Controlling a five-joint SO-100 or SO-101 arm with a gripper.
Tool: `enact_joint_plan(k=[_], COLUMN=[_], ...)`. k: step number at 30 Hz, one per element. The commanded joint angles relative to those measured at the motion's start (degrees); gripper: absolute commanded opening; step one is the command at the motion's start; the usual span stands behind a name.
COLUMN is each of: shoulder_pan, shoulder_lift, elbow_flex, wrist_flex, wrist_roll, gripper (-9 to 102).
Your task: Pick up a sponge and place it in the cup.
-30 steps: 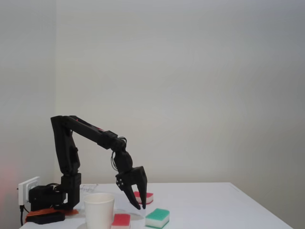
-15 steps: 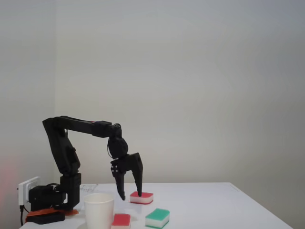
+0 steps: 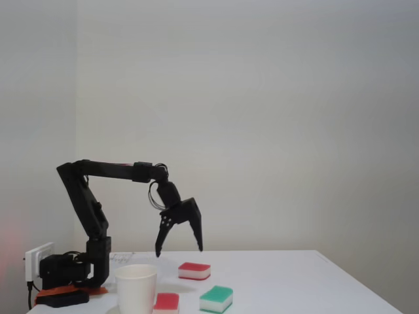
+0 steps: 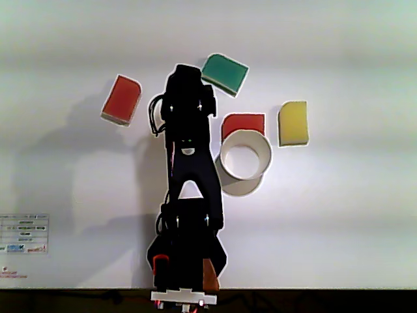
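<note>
The jaws (image 3: 178, 248) have lifted off the sponge (image 3: 194, 270) since half a second ago, hanging spread and empty above it. The sponge lies flat on the table (image 3: 294, 281), at two o'clock from the cup (image 3: 136, 286).

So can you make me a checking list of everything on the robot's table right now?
Surface: white table, bare apart from the things below.
Job's things: two red sponges, one far out, one right by the cup; white paper cup standing upright, nothing seen inside.
Clutter: green sponge; yellow sponge; small printed label lying flat.
Gripper: gripper open, empty, raised above the table.
Cables: loop of wire at the wrist; a cable hanging by the white box next to the arm's base.
Surroundings: plain pale wall; nothing else seen.
</note>
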Motion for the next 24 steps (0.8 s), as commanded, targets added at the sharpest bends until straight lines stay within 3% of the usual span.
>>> enact_joint_plan(k=[1, 8, 15, 24], shoulder_pan=[-7.5, -16.3, -16.9, -16.4], shoulder_lift=[-0.6, -5.9, -14.9, -25.3], elbow_flex=[-3.3, -2.5, -2.7, -8.3], wrist_flex=[-1.2, -7.6, -15.3, -18.2], wrist_roll=[4.2, 12.4, 14.0, 17.1], gripper=[46, 45, 45, 45])
